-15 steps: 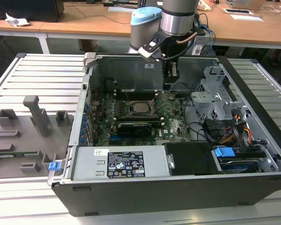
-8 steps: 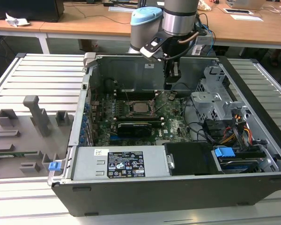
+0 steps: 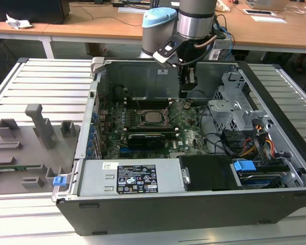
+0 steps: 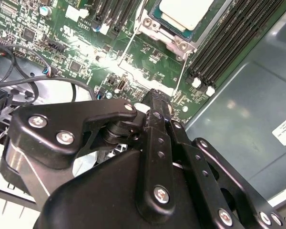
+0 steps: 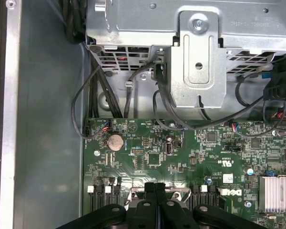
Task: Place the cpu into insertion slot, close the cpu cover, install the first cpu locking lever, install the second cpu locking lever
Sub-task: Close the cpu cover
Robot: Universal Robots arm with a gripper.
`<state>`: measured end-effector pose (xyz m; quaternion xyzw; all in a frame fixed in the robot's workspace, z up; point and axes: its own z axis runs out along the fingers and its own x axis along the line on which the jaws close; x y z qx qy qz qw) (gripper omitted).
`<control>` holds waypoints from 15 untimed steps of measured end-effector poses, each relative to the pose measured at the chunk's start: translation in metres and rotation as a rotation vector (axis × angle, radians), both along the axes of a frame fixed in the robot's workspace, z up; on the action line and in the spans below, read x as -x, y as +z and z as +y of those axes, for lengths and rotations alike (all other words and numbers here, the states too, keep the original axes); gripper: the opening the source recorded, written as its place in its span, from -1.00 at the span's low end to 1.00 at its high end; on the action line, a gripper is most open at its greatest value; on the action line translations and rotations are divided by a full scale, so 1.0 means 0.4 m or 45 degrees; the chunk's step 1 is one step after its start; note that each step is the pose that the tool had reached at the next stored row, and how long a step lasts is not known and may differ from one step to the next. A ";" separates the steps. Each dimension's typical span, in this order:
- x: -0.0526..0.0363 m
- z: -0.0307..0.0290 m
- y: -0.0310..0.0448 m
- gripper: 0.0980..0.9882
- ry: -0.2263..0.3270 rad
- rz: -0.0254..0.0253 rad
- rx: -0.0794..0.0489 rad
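- The tool [image 3: 186,91] hangs inside the open computer case [image 3: 137,76] on the tabletop [image 3: 41,81]. The arm reaches in from 12 o'clock in the exterior view.
- In both wrist views the tool's fingers [image 5: 149,191] are pressed together. Nothing shows between them, and the tip sits low over the motherboard [image 5: 181,152].
- The cpu [image 3: 154,116] lies flat in the insertion slot [image 3: 143,120] with its silver-beige face up, near the middle of the board.
- In the exterior view the cpu lies at about 8 o'clock from the tool. It is near but apart, and the tool is not over it.
- The cpu cover [image 4: 169,36] is the silver frame around the chip. It appears to lie down on the socket, though I cannot be sure.
- Two thin wire levers [image 4: 127,50] run from the socket's corners toward the tool tip [image 4: 155,95], their long axis on the line between socket and tool.
- The tip is just beside the levers' free ends. I cannot tell whether it touches them.
- The levers look unlatched to me, so the work seems to stand at the lever steps.
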<state>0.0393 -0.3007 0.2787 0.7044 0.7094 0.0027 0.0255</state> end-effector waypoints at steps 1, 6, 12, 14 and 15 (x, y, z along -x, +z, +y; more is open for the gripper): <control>0.000 0.000 0.000 -0.98 0.000 -0.0001 0.000; 0.000 -0.002 -0.001 -0.98 0.000 -0.0001 0.000; -0.004 -0.003 -0.002 -0.98 0.000 0.0010 0.000; -0.007 -0.003 -0.005 -0.98 0.002 0.0015 0.000; -0.009 -0.003 -0.006 -0.98 0.005 0.0019 0.000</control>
